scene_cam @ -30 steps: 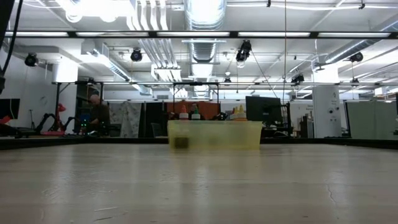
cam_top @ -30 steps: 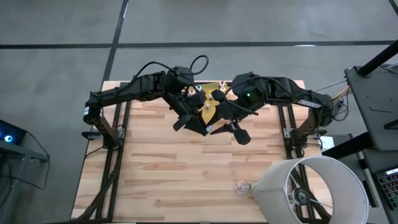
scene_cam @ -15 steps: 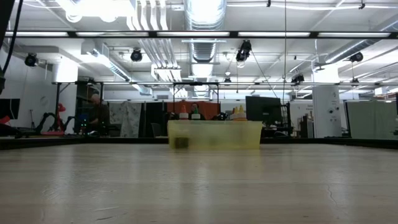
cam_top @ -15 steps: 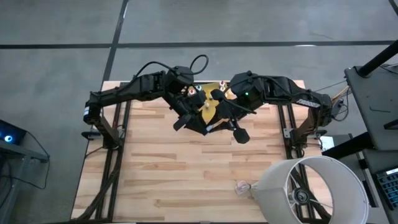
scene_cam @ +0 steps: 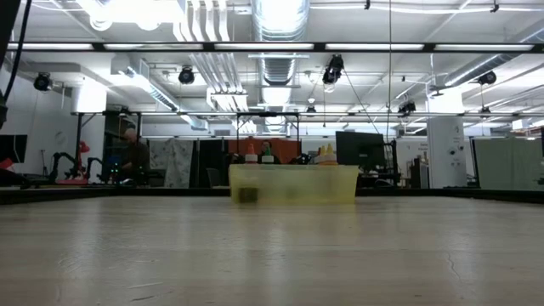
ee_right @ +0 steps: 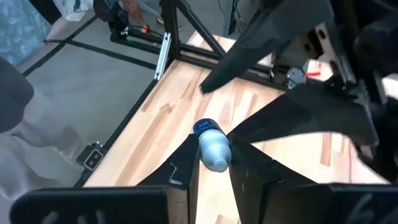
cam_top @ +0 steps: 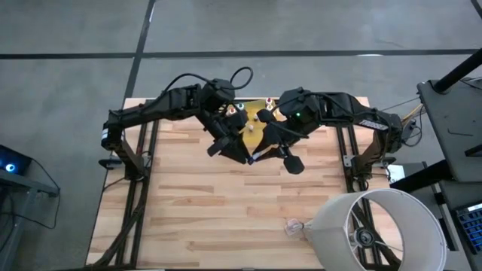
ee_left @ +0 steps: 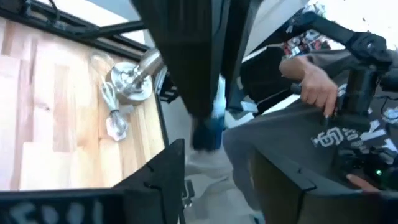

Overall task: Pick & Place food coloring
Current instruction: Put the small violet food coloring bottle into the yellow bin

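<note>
A tiny food coloring bottle point(ee_right: 212, 149), blue body with a pale cap, hangs above the table with my right gripper point(ee_right: 214, 177) shut on it. In the high view, my right gripper point(cam_top: 263, 156) meets my left gripper point(cam_top: 235, 150) in the air just in front of the translucent yellow tray point(scene_cam: 293, 184). My left gripper point(ee_left: 217, 180) is open, its fingers point(ee_right: 249, 50) standing on either side of the bottle's bottom end. More bottles point(scene_cam: 251, 155) stand in the tray at the table's far middle. My right gripper pinches the bottle's pale cap point(ee_right: 216, 160) between its two fingers. The blue body point(ee_right: 203, 128) sticks out past the fingertips toward my left gripper. The bottle is lifted clear of the table and lies roughly along the fingers.
A big white lampshade point(cam_top: 376, 229) lies at the table's near right corner, with a small shiny piece and cord point(cam_top: 292, 226) beside it. Bare wood point(cam_top: 196, 211) fills the near half of the table. A person point(ee_left: 311, 81) stands beyond the table.
Both arms have kept their place above the table. In the high view my right gripper's fingers have drawn a little closer together. After that, my left gripper's fingers have spread slightly apart.
</note>
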Controlling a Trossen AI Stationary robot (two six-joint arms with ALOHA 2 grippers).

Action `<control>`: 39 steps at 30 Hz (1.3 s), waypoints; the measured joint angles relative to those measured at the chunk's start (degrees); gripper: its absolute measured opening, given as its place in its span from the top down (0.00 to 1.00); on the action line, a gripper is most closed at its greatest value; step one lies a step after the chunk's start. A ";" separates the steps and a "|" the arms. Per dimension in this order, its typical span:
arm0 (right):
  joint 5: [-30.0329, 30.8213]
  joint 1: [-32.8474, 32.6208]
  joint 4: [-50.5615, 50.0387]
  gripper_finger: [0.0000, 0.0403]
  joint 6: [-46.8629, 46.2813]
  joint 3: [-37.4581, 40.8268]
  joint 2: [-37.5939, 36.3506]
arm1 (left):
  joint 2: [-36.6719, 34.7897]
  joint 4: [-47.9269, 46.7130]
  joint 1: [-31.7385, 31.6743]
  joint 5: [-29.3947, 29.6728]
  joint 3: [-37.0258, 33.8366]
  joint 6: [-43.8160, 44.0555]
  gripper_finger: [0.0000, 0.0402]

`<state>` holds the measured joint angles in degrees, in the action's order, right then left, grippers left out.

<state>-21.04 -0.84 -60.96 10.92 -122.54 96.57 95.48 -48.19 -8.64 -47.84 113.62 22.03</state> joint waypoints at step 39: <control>1.70 10.41 -6.33 0.85 -7.25 0.95 5.75 | -10.13 -23.62 -4.04 26.20 -0.52 -17.45 0.97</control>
<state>-19.33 9.57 -67.29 3.67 -121.59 102.32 85.35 -71.81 -12.69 -21.65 113.10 4.58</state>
